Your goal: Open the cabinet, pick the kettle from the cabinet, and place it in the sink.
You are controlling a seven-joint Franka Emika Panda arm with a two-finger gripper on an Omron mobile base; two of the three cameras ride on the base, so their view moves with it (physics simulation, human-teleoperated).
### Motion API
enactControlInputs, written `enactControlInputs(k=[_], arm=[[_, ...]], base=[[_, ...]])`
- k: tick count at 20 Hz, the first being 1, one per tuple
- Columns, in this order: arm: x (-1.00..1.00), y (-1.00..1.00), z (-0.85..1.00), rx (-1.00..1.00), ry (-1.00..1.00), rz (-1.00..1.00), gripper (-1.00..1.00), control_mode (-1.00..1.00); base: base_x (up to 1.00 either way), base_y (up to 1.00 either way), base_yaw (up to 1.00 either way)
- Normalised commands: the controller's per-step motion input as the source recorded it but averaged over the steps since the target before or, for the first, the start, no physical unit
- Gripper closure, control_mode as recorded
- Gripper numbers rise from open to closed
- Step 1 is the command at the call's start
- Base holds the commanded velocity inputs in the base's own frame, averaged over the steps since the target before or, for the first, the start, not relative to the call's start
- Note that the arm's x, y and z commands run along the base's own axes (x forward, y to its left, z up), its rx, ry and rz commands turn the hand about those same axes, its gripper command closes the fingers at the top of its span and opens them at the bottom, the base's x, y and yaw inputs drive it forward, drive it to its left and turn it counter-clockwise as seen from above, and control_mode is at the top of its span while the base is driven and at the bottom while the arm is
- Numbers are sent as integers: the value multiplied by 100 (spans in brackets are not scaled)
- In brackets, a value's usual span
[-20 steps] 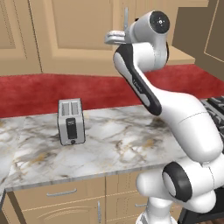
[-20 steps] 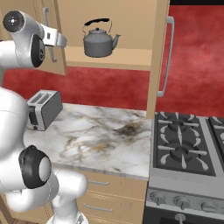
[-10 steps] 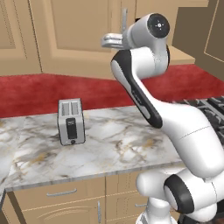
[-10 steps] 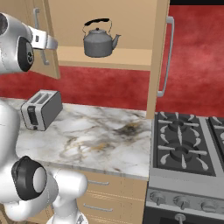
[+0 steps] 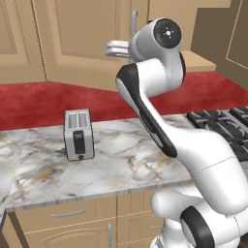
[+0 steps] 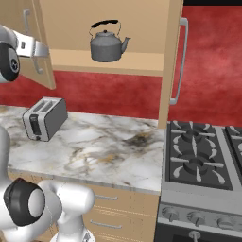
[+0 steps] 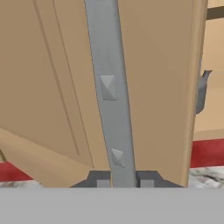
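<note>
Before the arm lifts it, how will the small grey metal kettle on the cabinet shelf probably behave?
The small grey metal kettle looks rigid and probably light for its size. Its squat, wide body suggests it will not tip easily. Held by the black arched handle, it may swing or tilt toward the spout.
</note>
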Motion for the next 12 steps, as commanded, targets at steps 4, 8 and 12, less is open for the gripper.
enactControlInputs(k=[4,8,12], arm=[[-33,51,0,0,0,-3,100,-100],[-32,55,0,0,0,-2,100,-100],[-31,60,-1,0,0,-3,100,-100]], base=[[0,0,0],[0,0,0],[0,0,0]])
